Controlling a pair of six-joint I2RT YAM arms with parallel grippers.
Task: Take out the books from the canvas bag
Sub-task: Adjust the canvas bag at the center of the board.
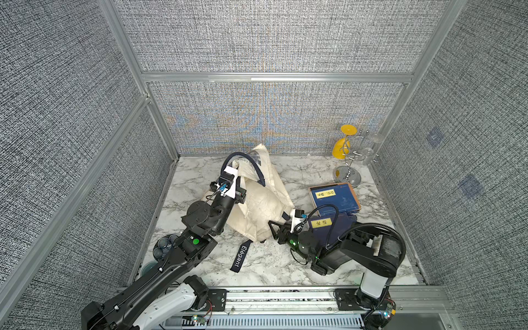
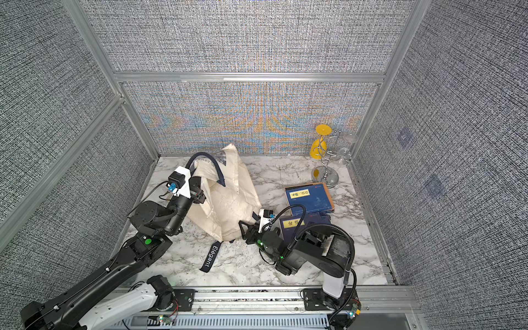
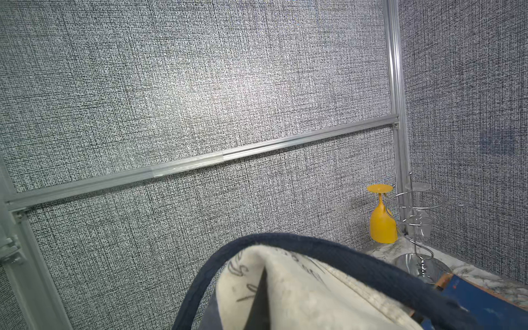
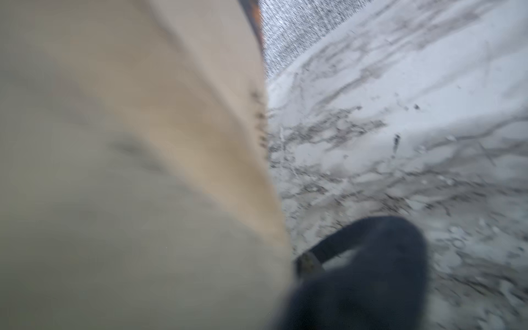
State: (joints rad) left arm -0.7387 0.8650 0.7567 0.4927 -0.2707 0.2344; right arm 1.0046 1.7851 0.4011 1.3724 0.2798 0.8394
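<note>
Two claws work the cream canvas bag with navy handles (image 1: 265, 200), which stands mid-tabletop (image 1: 271, 267). The left claw (image 1: 242, 196) pinches its raised top edge. The right claw (image 1: 273, 228) sits at its near corner, and its jaw state cannot be told. Thin navy books with yellow labels (image 1: 334, 197) lie toward the right edge. The emptying looks nearly done; the next move is probably checking inside for any remaining book.

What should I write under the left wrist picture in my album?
Canvas bag and its navy handle up close, a yellow cup upside down by the grey wall.
</note>
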